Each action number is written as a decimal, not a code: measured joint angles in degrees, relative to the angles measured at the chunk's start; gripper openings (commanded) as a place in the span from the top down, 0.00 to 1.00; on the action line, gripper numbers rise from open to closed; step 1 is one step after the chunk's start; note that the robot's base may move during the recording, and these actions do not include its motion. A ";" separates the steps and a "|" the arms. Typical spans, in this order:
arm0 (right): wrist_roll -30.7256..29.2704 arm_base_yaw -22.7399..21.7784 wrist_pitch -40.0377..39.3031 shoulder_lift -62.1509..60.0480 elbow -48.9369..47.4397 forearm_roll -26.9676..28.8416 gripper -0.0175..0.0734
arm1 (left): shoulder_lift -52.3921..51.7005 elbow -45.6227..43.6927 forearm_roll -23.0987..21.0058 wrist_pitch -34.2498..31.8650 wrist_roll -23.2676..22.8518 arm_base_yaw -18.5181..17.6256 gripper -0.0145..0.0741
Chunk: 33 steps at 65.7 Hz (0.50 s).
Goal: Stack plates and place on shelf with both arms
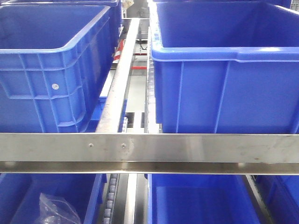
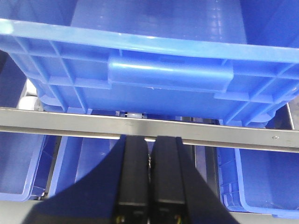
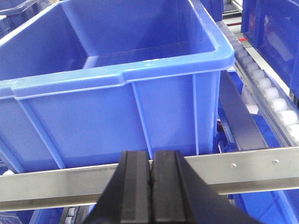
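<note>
No plates show in any view. My left gripper is shut and empty, its two black fingers pressed together. It points at the steel front rail of a rack, below a blue crate. My right gripper is also shut and empty. It sits in front of the steel rail under another blue crate. Neither gripper shows in the front view.
The front view shows two large empty blue crates, one on the left and one on the right, on the upper shelf behind a steel rail. More blue bins sit below, one holding a clear plastic bag. Roller tracks run beside the crates.
</note>
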 measured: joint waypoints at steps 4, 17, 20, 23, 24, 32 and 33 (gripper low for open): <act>0.10 0.00 0.00 0.00 0.00 0.00 0.76 | 0.00 0.00 0.00 0.00 0.00 0.00 0.74; 0.10 0.00 0.00 0.00 0.00 0.00 0.76 | 0.00 0.00 0.00 0.00 0.00 0.00 0.74; 0.10 0.00 0.00 0.00 0.00 0.00 0.76 | 0.00 0.00 0.00 0.00 0.00 0.00 0.74; 0.10 0.00 0.00 0.00 0.00 0.00 0.76 | 0.00 0.00 0.00 0.00 0.00 0.00 0.74; 0.10 0.00 0.00 0.00 0.00 0.00 0.76 | 0.00 0.00 0.00 0.00 0.00 0.00 0.74; 0.10 0.00 0.00 0.00 0.00 0.00 0.76 | 0.00 0.00 0.00 0.00 0.00 0.00 0.74; 0.10 0.00 0.00 0.00 0.00 0.00 0.76 | 0.00 0.00 0.00 0.00 0.00 0.00 0.74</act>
